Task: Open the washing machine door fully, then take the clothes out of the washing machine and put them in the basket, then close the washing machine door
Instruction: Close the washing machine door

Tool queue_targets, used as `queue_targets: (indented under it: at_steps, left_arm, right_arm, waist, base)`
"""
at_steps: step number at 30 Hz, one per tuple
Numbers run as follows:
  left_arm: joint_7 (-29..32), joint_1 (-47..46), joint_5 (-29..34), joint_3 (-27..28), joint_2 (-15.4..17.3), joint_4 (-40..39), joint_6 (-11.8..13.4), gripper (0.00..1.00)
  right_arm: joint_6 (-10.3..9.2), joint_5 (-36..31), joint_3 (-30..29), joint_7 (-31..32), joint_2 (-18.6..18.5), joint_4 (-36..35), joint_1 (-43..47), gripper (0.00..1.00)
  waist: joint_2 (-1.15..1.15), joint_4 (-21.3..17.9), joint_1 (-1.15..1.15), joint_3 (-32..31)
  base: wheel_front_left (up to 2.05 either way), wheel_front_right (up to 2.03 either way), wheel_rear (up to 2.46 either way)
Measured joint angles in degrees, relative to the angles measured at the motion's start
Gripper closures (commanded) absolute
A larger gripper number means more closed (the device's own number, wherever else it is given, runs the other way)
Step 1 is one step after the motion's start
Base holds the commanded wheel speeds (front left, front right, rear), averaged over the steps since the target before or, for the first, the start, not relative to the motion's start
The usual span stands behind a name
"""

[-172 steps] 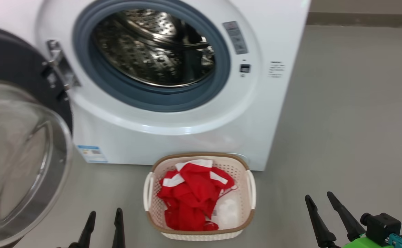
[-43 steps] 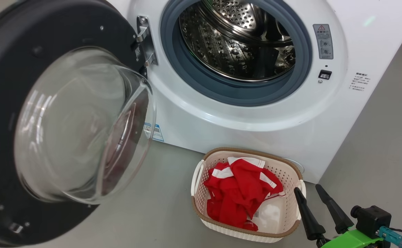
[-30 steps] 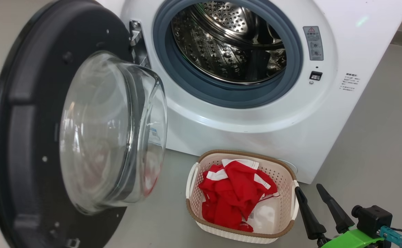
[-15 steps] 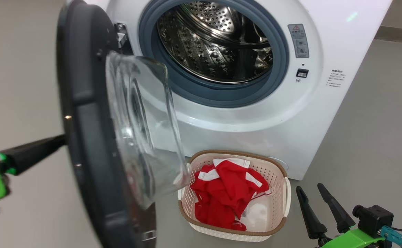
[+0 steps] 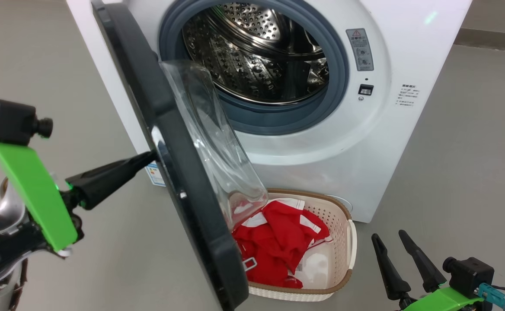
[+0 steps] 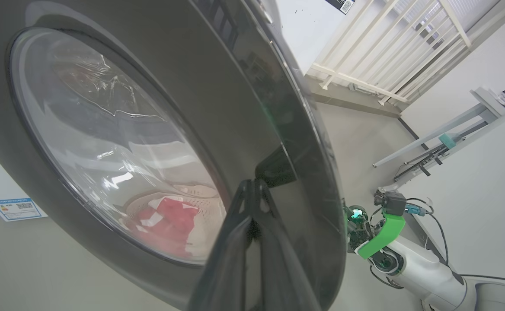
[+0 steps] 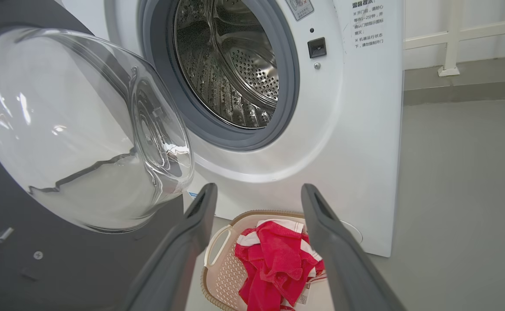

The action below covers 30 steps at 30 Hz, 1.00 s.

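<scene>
The left gripper point(image 5: 147, 158) is pinched shut, its two dark fingers pressed together into one wedge. The arm reaches in from the lower left of the head view, with the green bracket and wrist camera behind, and the fingers point up and to the right. In the left wrist view, the tips point(image 6: 252, 186) meet the glossy black rim on the outer face of the door point(image 6: 235, 86), just beside the window's edge. No part of the door lies between the fingers.

The door point(image 5: 179, 164) stands partly open, nearly edge-on in the head view. It sits between the left gripper and the basket point(image 5: 344, 242), and its glass bowl bulges to the right over the basket's left end. The clothes point(image 5: 280, 239) lie heaped in the basket, which sits on the floor point(image 5: 451, 151) just in front of the washer point(image 5: 321, 164), below the open drum point(image 5: 257, 56). Seen from the left wrist, the clothes point(image 6: 166, 220) show red through the glass.

The right gripper point(image 5: 388, 235) is low at the lower right, near the basket's right side, with its fingers spread wide and nothing between them. Its wrist view looks between the fingers point(image 7: 259, 192) at the clothes point(image 7: 274, 259) and basket point(image 7: 222, 276).
</scene>
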Motion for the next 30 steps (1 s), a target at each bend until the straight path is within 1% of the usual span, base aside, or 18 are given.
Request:
queue_targets:
  at_steps: [9, 15, 16, 18, 20, 22, 24, 26, 27, 28, 29, 30]
  left_arm:
    - [-8.13, -0.96, 0.02, -5.05, 0.90, 2.38, 0.00, 1.00]
    - [-11.51, -0.93, -0.97, -6.98, 2.42, 3.34, 0.00, 1.00]
    - [-12.24, -0.87, -1.10, -7.27, 2.76, 3.44, 0.00, 0.96]
    - [-14.17, -0.61, -1.26, -7.49, 3.01, 3.91, 0.00, 0.83]
    - [-16.16, 0.80, -1.45, -7.57, 3.11, 4.52, -0.02, 0.75]
    - [-18.23, 3.01, -1.48, -7.77, 3.14, 5.43, -0.02, 0.62]
    - [-20.29, 5.26, -1.79, -7.94, 3.20, 6.24, -0.02, 0.56]
    - [-22.50, 7.25, -1.96, -8.10, 3.22, 7.15, -0.02, 0.46]
    - [-23.56, 8.18, -1.96, -8.13, 3.21, 7.66, -0.02, 0.39]
    - [-24.69, 9.10, -2.00, -8.16, 3.15, 8.17, -0.02, 0.27]
    - [-25.81, 10.07, -2.03, -8.20, 3.09, 8.76, -0.02, 0.10]
    - [-26.89, 11.03, -2.04, -8.16, 3.01, 9.44, -0.02, 0.00]
  right_arm:
    - [-0.01, 0.00, -0.09, 0.00, 0.00, -0.05, 0.00, 0.00]
    - [0.00, 0.00, -0.16, 0.00, 0.04, -0.08, 0.01, 0.00]
    - [0.00, 0.00, -0.19, 0.00, 0.04, -0.08, 0.01, 0.00]
    - [-0.01, 0.00, -0.19, 0.00, 0.09, -0.09, 0.03, 0.00]
    - [-0.01, 0.00, -0.19, 0.00, 0.15, -0.09, 0.05, 0.00]
    - [0.00, 0.00, -0.18, 0.00, 0.21, -0.10, 0.11, 0.00]
    - [0.00, 0.00, -0.19, 0.00, 0.26, -0.11, 0.28, 0.00]
    - [-0.01, 0.00, -0.25, 0.00, 0.27, -0.14, 0.94, 0.00]
    - [-0.01, 0.00, -0.27, 0.00, 0.30, -0.09, 1.31, 0.00]
    - [-0.01, 0.00, -0.29, 0.00, 0.32, -0.07, 1.41, 0.00]
    - [0.00, 0.00, -0.31, 0.00, 0.33, -0.10, 1.40, 0.00]
    - [0.00, 0.00, -0.31, 0.00, 0.35, -0.10, 1.40, 0.00]
  waist:
    - [0.00, -1.01, 0.00, 0.16]
    - [0.00, -1.10, 0.00, -0.10]
    - [0.00, -1.11, 0.00, -0.21]
    - [0.00, -1.09, 0.00, -0.39]
    - [0.00, -1.03, 0.00, -0.55]
    - [0.00, -0.96, 0.00, -0.74]
    - [0.00, -0.85, 0.00, -0.96]
    - [0.00, -0.68, 0.00, -1.17]
    - [0.00, -0.59, 0.00, -1.29]
    - [0.00, -0.50, 0.00, -1.42]
    - [0.00, -0.41, 0.00, -1.58]
    - [0.00, -0.33, 0.00, -1.75]
  base:
    - [0.00, 0.00, 0.00]
    - [0.00, 0.00, 0.00]
    - [0.00, 0.00, 0.00]
    - [0.00, 0.00, 0.00]
    - [0.00, 0.00, 0.00]
    - [0.00, 0.00, 0.00]
    - [0.00, 0.00, 0.00]
    - [0.00, 0.00, 0.00]
    - [0.00, 0.00, 0.00]
    - [0.00, 0.00, 0.00]
    - [0.00, 0.00, 0.00]
    - [0.00, 0.00, 0.00]
